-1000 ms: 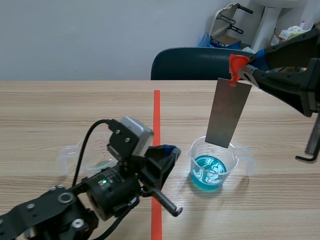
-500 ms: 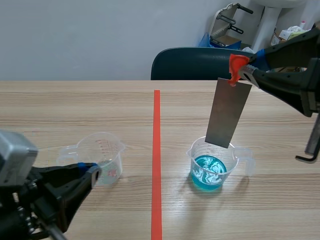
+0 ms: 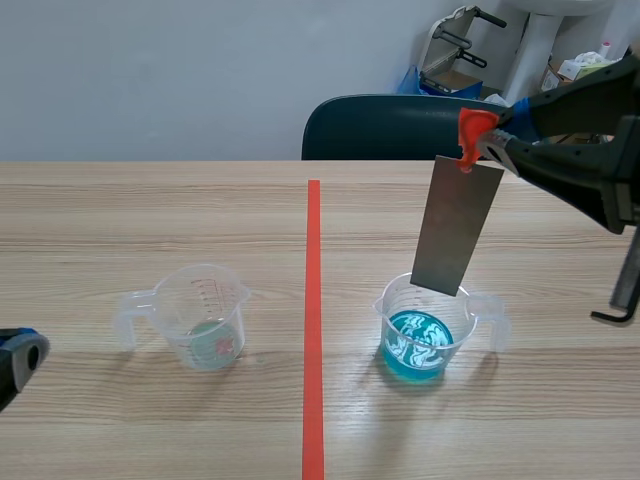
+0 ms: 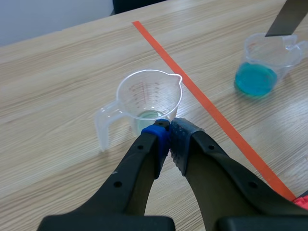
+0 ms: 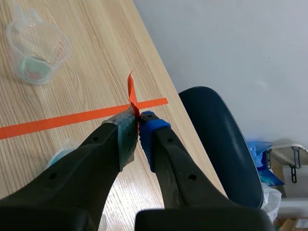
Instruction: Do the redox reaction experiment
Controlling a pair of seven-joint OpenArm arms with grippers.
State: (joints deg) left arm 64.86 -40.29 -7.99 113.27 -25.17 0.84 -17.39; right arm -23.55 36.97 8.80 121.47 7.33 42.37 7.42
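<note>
Wooden table point(image 3: 120, 205) with near-empty clear cup point(image 3: 205, 318), blue-liquid cup point(image 3: 418, 345)

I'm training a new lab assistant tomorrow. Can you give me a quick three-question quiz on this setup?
1. True or false: the metal strip has its lower end dipped in the blue liquid of the filled cup.
2. What is the right gripper shut on? A) the strip's orange tab; B) a cup handle; C) nothing.
3. Fill in: the left gripper, just short of the almost empty cup, is ____ (open or shut).

Key: 1 false, the strip hangs above the liquid. 2 A. 3 shut, on nothing.
</note>
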